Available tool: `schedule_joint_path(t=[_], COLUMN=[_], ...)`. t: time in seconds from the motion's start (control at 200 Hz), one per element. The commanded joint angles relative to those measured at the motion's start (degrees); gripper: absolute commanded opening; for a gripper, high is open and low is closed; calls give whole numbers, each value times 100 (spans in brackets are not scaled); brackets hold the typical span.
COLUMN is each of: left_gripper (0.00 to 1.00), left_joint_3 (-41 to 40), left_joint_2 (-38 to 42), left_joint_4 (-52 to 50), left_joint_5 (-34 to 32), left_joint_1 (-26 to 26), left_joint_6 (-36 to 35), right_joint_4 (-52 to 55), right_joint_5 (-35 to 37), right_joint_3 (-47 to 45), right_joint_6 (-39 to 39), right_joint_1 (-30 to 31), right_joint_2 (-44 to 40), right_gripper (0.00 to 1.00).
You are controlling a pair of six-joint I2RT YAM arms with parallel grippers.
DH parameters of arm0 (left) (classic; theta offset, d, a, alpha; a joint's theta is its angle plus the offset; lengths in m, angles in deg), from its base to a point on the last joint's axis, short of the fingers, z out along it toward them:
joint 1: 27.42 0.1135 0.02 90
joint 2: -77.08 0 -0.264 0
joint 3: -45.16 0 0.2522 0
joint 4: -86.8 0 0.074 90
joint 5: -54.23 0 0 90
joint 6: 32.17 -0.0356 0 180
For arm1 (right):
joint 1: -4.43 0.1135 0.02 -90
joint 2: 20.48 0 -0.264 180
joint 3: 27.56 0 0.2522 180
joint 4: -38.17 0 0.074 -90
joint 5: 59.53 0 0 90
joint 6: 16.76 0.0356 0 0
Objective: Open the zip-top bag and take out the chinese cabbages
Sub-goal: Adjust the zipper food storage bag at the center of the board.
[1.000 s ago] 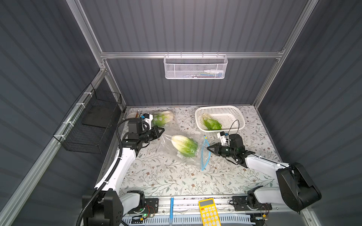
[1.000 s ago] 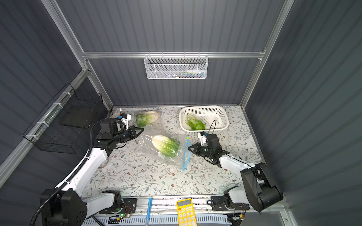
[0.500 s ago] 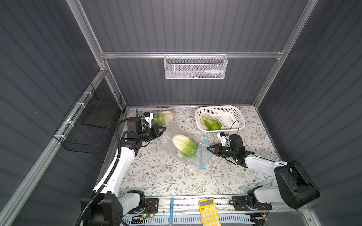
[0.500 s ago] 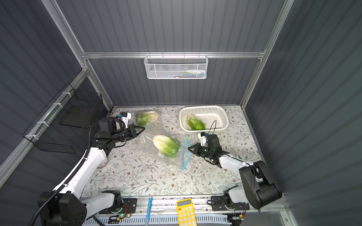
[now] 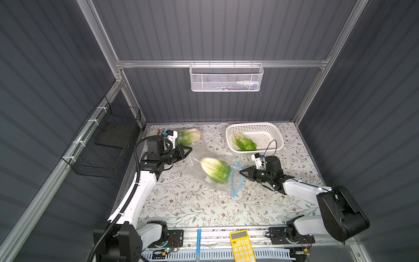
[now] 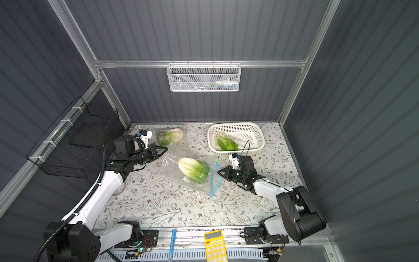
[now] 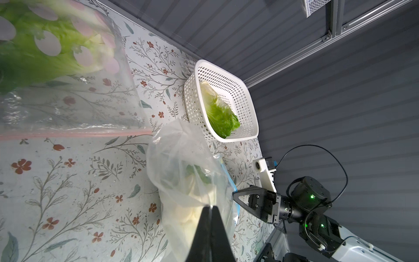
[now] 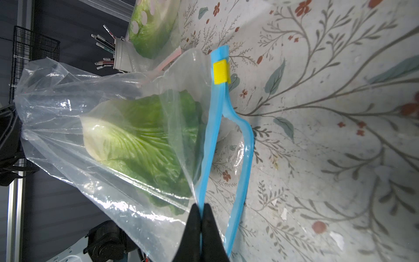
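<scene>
Grips zip-top bag at both ends. Pinches its closed end with left gripper, fingers pressed flat together on bunched plastic. Pinches one lip of blue zip strip with right gripper, fingers clamped on it, no gap. Spans the bag between the two grippers over the floral surface, mouth end toward the right arm. Shows mouth open in right wrist view: strip lips parted into a loop, yellow slider at the strip's far end. Contains bagged cabbage, white base toward the left gripper, green leaves toward the zip, fully inside the plastic. Can't tell from the top views whether it rests on the surface or hangs in the plastic. Has basket cabbage lying in white basket at the back right, near the right gripper. Has third cabbage at the back left, inside a separate dotted bag with pink zip, just beyond the left gripper. Also in frame: yellow calculator on the front rail, pen cup in the back-left corner.
</scene>
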Motion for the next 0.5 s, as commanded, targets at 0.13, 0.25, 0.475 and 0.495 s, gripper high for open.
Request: schedule_joint_path(t=[0.13,0.25,0.475,0.495], left_gripper=[0,0,0,0], left_joint_3=[71,-34,36,39], left_joint_2=[-540,-705,-1125,-1151], left_joint_4=[-267,-276,-680,-680], left_joint_5=[-463,-737,-1162,-1155], left_joint_1=[39,41,172,173], left_joint_6=[-395,-491,-506,-500], right_joint_4=[646,778,776,768], right_joint_5=[191,217,234,235], right_joint_3=[208,269,269,267], right_joint_6=[-277,-334,-333,-331], right_joint_1=[-52,-50,-52,-56], right_joint_2=[-359,-392,-379,-377], right_gripper=[0,0,0,1])
